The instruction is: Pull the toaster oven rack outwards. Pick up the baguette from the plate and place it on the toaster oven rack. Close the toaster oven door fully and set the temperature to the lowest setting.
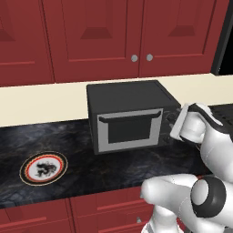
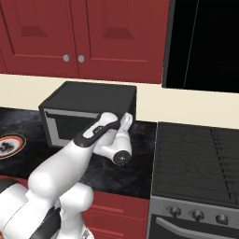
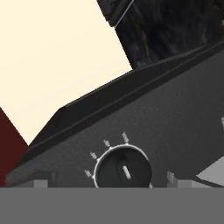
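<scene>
hand open, just before toaster oven dial, straddling it.

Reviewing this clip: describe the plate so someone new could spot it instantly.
Start at the black toaster oven on the dark marble counter. Look left along the counter, toward its front edge: the plate lies flat there, alone. It is round, white, red-orange rimmed, with a dark centre pattern.

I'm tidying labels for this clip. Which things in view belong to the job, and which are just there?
Job: toaster oven, its closed door, its dial before the open gripper, plate with no loaf on it.
Just there: stovetop, red cabinets, counter.
</scene>
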Motion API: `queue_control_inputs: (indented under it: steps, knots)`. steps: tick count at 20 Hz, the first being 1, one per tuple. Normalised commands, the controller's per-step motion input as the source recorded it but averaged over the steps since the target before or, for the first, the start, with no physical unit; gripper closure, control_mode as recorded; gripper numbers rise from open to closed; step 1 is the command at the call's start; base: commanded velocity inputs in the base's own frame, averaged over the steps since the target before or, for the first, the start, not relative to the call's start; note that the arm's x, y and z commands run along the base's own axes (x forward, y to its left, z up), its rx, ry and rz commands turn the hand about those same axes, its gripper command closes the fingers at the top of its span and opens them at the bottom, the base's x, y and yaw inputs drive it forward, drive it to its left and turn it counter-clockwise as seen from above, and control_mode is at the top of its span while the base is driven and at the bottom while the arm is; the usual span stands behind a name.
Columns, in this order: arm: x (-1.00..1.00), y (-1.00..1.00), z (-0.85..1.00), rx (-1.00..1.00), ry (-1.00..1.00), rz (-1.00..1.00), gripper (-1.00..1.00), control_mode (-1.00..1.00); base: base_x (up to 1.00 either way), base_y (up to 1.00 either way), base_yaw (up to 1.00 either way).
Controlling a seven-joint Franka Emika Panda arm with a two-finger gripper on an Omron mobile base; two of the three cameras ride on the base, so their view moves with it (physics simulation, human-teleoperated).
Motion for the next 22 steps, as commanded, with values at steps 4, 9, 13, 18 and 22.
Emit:
queue_control_inputs:
  steps: [4, 9, 13, 18, 22]
  knots:
    - [0.00, -0.09, -0.10, 0.00, 0.00, 0.00, -1.00, -1.00, 0.00, 0.00, 0.00]
    - [0.00, 0.02, -0.05, 0.00, 0.00, 0.00, -1.00, -1.00, 0.00, 0.00, 0.00]
    - [0.00, 0.22, 0.00, 0.00, 0.00, 0.00, -1.00, -1.00, 0.00, 0.00, 0.00]
    - [0.02, 0.13, 0.00, 0.00, 0.00, 0.00, -1.00, -1.00, 0.00, 0.00, 0.00]
    - [0.18, 0.01, 0.00, 0.00, 0.00, 0.00, -1.00, -1.00, 0.00, 0.00, 0.00]
